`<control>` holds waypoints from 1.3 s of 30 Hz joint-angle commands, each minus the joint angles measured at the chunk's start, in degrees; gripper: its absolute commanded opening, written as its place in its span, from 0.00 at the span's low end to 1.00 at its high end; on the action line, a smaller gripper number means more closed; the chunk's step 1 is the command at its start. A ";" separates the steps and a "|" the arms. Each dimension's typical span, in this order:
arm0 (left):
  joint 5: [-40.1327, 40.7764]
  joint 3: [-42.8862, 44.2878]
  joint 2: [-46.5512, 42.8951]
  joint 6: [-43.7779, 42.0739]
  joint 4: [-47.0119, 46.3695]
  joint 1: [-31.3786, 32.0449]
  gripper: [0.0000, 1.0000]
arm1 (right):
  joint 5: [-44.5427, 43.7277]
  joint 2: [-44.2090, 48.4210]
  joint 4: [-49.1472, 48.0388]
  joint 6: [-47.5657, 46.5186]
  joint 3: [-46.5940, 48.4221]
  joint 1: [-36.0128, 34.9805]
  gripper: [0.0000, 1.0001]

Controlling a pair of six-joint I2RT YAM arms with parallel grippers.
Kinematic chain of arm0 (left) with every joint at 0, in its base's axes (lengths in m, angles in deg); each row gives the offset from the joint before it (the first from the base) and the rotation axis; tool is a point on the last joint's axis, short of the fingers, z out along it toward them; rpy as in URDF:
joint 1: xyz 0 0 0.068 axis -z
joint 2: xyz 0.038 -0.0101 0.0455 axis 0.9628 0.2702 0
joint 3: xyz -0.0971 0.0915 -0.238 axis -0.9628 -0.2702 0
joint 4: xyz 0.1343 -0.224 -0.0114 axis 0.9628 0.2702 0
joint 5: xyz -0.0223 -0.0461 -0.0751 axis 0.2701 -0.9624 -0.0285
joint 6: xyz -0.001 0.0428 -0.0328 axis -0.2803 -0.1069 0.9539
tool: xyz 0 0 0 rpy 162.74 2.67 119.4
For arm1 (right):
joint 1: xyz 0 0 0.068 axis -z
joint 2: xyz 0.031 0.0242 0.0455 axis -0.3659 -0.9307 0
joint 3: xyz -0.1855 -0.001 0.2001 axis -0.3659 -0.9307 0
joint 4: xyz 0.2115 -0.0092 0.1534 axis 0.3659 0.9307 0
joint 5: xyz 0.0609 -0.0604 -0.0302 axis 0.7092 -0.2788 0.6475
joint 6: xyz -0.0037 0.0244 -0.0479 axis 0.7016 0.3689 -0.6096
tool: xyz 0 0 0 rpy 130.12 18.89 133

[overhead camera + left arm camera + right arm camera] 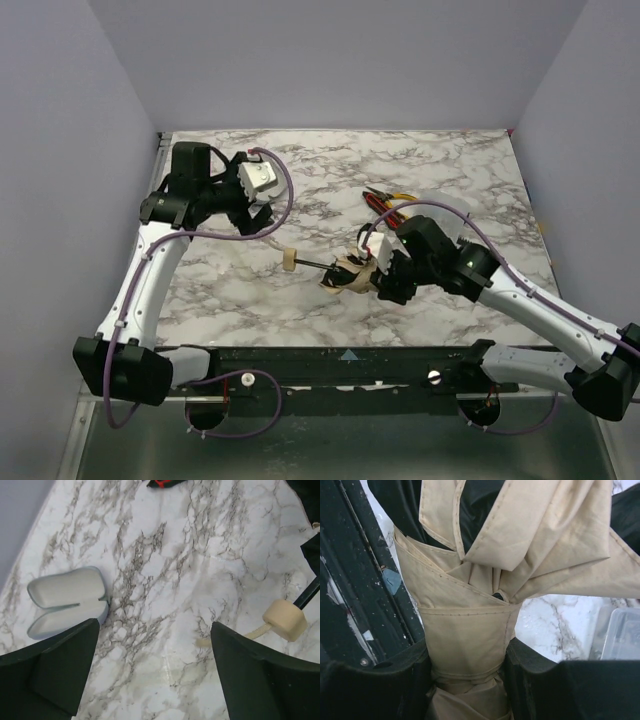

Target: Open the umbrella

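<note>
Umbrella (345,273): held up above mid-table, nearer the near edge, canopy folded, tan handle (285,620) pointing left.
Right pincer (467,680): clamped on the bunched peach fabric.
Left pincer (155,672): spread wide, grasping nothing, above the table (165,555); handle just beside one finger.

White links on left arm (150,285) and right arm (542,306), black joints, purple cables (290,192), matte black gripper fingers (50,670).

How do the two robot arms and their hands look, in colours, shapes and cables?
The left arm and right arm have white links with black joints and bases. A thin purple cable runs along each. The left hand and right hand have broad black fingers.
</note>
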 commanded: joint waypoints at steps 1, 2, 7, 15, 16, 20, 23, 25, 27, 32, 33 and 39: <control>-1.75 -2.09 -6.57 -3.76 -6.50 2.51 0.98 | -1.91 0.40 0.52 7.54 2.54 -0.26 0.00; -2.58 -4.05 -8.33 -4.20 -8.02 3.27 0.98 | -3.02 -0.01 0.51 7.86 2.87 -0.26 0.00; 0.78 -16.25 -17.24 -11.39 -14.93 11.31 0.99 | 0.04 -2.08 4.40 1.32 6.00 -0.25 0.00; 19.15 -23.18 -16.97 -17.80 -18.86 29.01 0.86 | 0.75 -5.20 3.90 2.16 9.83 -0.27 0.00; 21.12 -22.72 -15.93 -17.89 -19.05 30.39 0.79 | 0.92 -5.52 3.97 2.19 10.33 -0.26 0.00; 26.42 -20.97 -11.19 -17.98 -18.56 33.22 0.55 | 1.01 -6.41 4.13 1.93 11.70 -0.26 0.00; 30.28 -20.85 -8.53 -18.32 -18.73 33.65 0.48 | 0.33 -6.73 5.19 1.06 12.53 -0.28 0.00; 32.39 -22.16 -7.90 -20.07 -19.77 33.61 0.46 | -0.12 -6.90 6.28 -0.03 12.78 -0.27 0.00; 34.14 -24.08 -8.15 -20.94 -22.00 33.01 0.45 | -0.93 -6.75 6.99 -1.03 12.64 -0.25 0.00; 34.94 -24.60 -7.63 -21.28 -21.48 27.75 0.43 | -2.28 -5.90 8.34 -2.07 12.30 -0.17 0.00; 34.78 -24.82 -7.54 -21.70 -21.47 26.52 0.44 | -2.58 -5.65 8.62 -2.30 12.27 -0.18 0.00; 32.55 -26.34 -7.84 -26.51 -21.09 15.61 0.48 | -3.93 -5.06 9.69 -2.59 11.65 0.43 0.00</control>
